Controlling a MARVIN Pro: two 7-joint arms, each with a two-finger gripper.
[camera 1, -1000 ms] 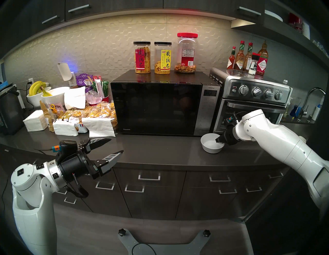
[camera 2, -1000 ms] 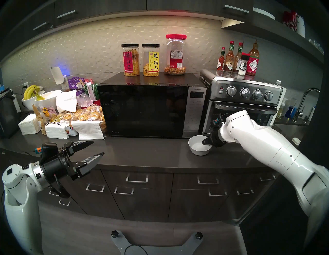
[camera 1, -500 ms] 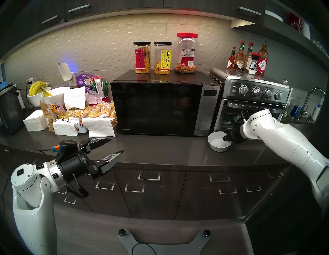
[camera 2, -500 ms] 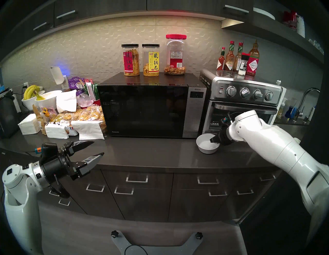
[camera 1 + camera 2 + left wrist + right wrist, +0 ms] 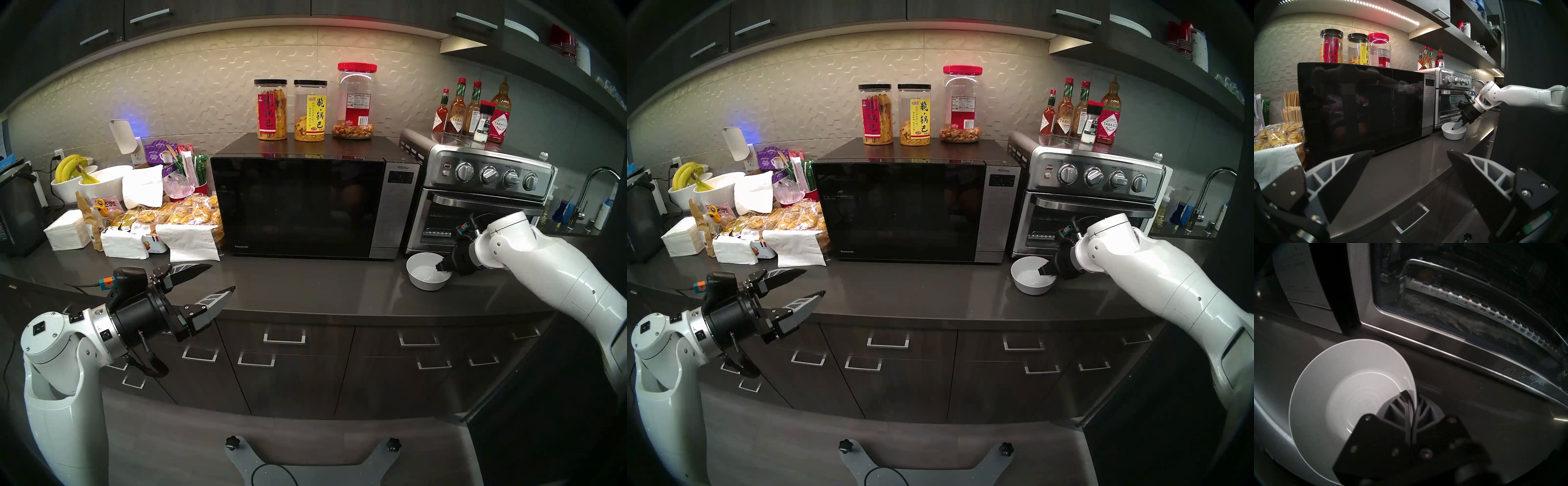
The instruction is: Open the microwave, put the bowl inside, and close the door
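Observation:
The black microwave [image 5: 305,207] stands at the back of the counter, its glossy door [image 5: 295,203] shut. The small white bowl [image 5: 424,275] sits low over the counter in front of the toaster oven, just right of the microwave. My right gripper [image 5: 441,266] is shut on the bowl's right rim, one finger inside the bowl and one outside, as the right wrist view shows [image 5: 1413,400]. My left gripper [image 5: 222,277] hangs open and empty over the counter's front edge, left of the microwave. I cannot tell whether the bowl [image 5: 1349,387] touches the counter.
A steel toaster oven [image 5: 481,203] with sauce bottles [image 5: 475,112] on top stands right behind the bowl. Three snack jars [image 5: 312,108] stand on the microwave. Wrapped snacks and napkins [image 5: 152,230] crowd the counter's left. A sink tap [image 5: 590,193] is at the far right.
My right gripper has carried the bowl to the right, from in front of the microwave's control strip to in front of the toaster oven. The left arm has not moved.

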